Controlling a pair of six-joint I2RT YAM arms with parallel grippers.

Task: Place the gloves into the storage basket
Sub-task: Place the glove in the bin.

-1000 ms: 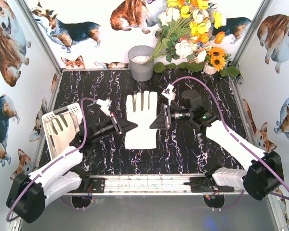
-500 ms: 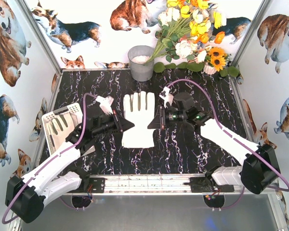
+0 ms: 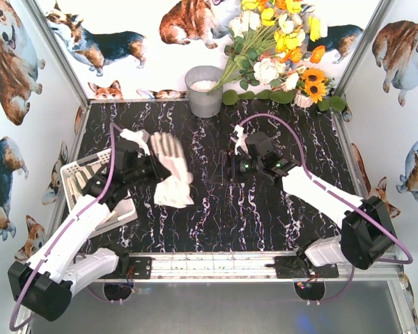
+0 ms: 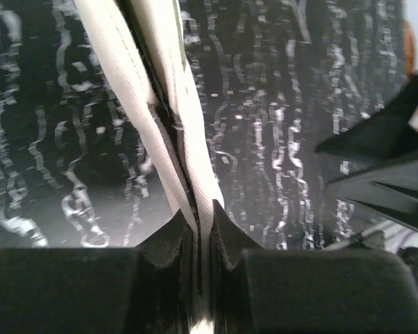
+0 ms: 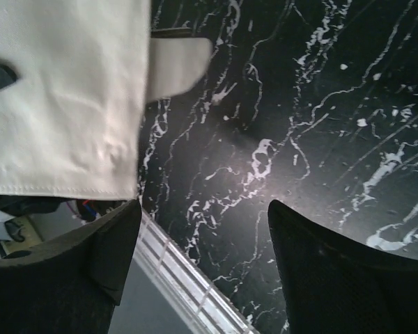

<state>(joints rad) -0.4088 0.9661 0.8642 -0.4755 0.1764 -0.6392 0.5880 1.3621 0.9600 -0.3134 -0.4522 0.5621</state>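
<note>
Top view: left claw (image 3: 152, 169) clamped on glove (image 3: 173, 170). Glove hangs just right of claw, fingers toward back wall, cuff toward near edge. Storage basket (image 3: 75, 174) sits left of claw, back past its wrist, partly under left arm. Left arm much nearer, so your carry runs leftward. Right claw (image 3: 228, 167) well right of glove, not touching.

Left wrist view: shows what top view hides, folded cloth pinched tight between pads (image 4: 164, 243). Basket out of shot.

Right wrist view: right claw (image 5: 203, 216) jaws apart, nothing between. Glove (image 5: 63, 90) up-left of it.
</note>
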